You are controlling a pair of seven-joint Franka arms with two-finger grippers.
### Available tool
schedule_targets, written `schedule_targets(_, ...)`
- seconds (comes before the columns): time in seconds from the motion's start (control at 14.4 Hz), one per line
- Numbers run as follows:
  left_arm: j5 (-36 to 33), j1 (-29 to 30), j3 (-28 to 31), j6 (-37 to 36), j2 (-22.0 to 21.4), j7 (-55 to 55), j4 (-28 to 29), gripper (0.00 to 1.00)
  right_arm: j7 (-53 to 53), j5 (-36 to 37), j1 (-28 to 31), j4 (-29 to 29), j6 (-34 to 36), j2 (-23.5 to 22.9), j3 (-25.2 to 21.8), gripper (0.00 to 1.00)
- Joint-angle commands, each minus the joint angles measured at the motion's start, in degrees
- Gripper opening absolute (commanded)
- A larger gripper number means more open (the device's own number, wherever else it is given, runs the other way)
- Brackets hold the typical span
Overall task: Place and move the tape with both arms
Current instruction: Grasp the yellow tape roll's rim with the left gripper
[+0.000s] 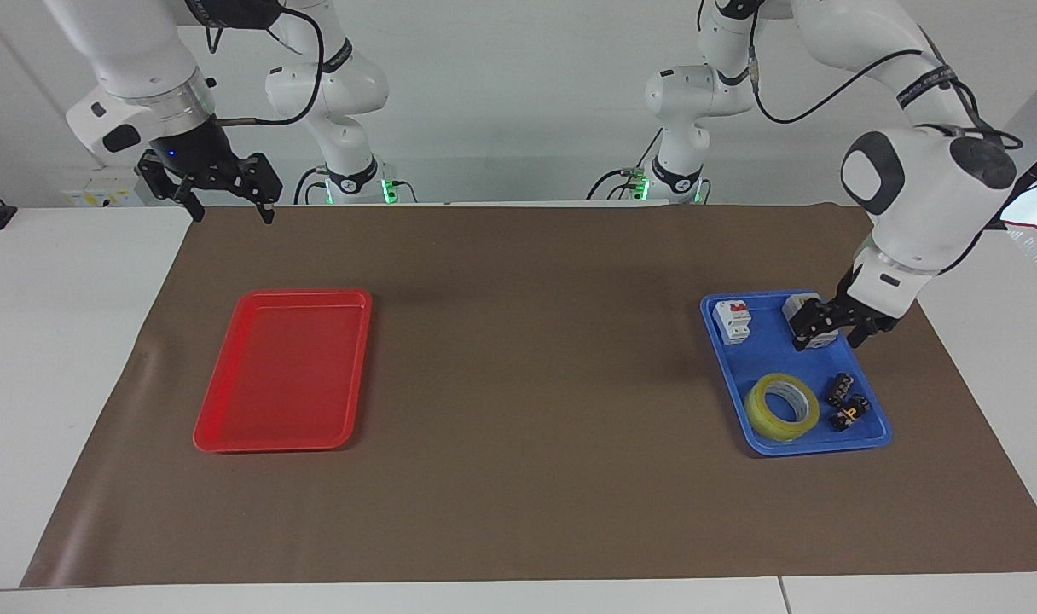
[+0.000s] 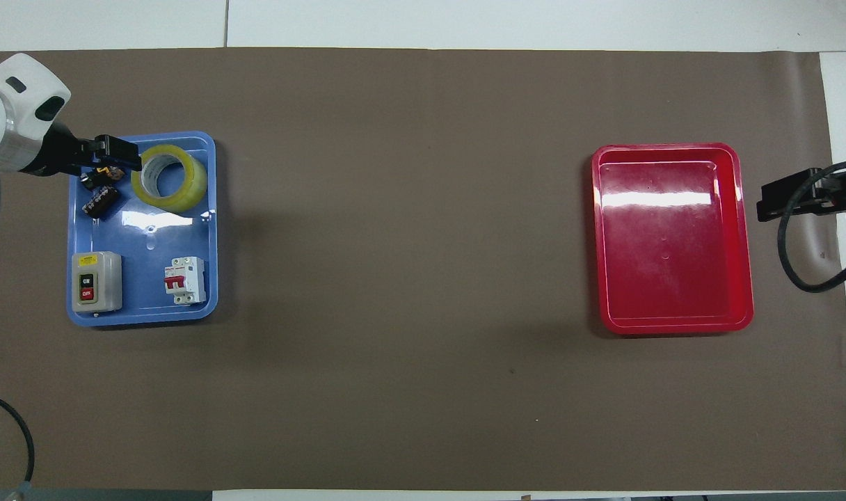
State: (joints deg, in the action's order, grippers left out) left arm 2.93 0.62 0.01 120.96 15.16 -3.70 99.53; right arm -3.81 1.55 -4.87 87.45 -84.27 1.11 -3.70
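The tape point(image 1: 761, 417) is a yellow ring lying flat in the blue tray point(image 1: 770, 351), at the tray's end farther from the robots. It also shows in the overhead view point(image 2: 188, 195). My left gripper point(image 1: 829, 339) is open and empty, raised over the blue tray point(image 2: 145, 236). In the overhead view, the left gripper point(image 2: 120, 156) is over the black connectors beside the tape. My right gripper point(image 1: 228, 207) is open and empty, and it waits over the right arm's end of the table, also seen in the overhead view point(image 2: 778, 198).
A red tray point(image 1: 284, 375) point(image 2: 673, 243) lies empty toward the right arm's end. The blue tray also holds a grey switch box point(image 2: 96, 280), a white breaker point(image 1: 732, 321) point(image 2: 186, 280) and black connectors point(image 1: 847, 401) point(image 2: 99, 202). The bases of my two arms point(image 1: 348, 170) stand at the robots' edge.
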Motion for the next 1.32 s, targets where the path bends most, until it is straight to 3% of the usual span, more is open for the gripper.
schedule_targets(0.0, -0.82, 1.13, 0.07, 7.42, 0.92, -2.80, 4.79, 1.00, 1.17, -0.49, 0.39, -0.97, 0.60, -0.49, 0.19, 1.00)
schedule_targets(0.28, -0.82, 1.92, 0.07, 10.43, 3.91, -3.24, 5.94, 1.00, 1.17, -0.49, 0.39, -0.97, 0.60, -0.49, 0.19, 1.00)
schedule_targets(0.55, -0.82, 1.92, 0.07, 17.10, 4.53, -3.07, 10.50, 1.00, 1.17, -0.49, 0.39, -0.97, 0.60, -0.49, 0.19, 1.00)
schedule_targets(0.83, -0.82, 1.84, 0.07, 17.82, 4.62, -2.63, 12.35, 0.96, 1.17, -0.49, 0.39, -0.97, 0.60, -0.49, 0.19, 1.00)
schedule_targets(0.9, -0.82, 1.84, 0.16, 17.82, 4.62, -2.63, 12.44, 0.85, 1.17, -0.49, 0.48, -0.97, 0.60, -0.49, 0.19, 1.00)
schedule_targets(0.97, -0.82, 1.84, 0.16, 17.82, 4.62, -2.63, 12.45, 0.62, 1.17, -0.49, 0.39, -0.97, 0.60, -0.49, 0.19, 1.00)
schedule_targets(1.18, -0.82, 2.01, 0.16, 17.73, 4.62, -1.40, 12.27, 0.09, 1.09, -0.49, 0.39, -0.97, 0.60, -0.41, 0.19, 1.00)
schedule_targets(1.25, -0.82, 2.01, 0.16, 17.64, 4.53, -1.31, 12.18, 0.00, 1.09, -0.49, 0.39, -0.97, 0.60, -0.41, 0.19, 1.00)
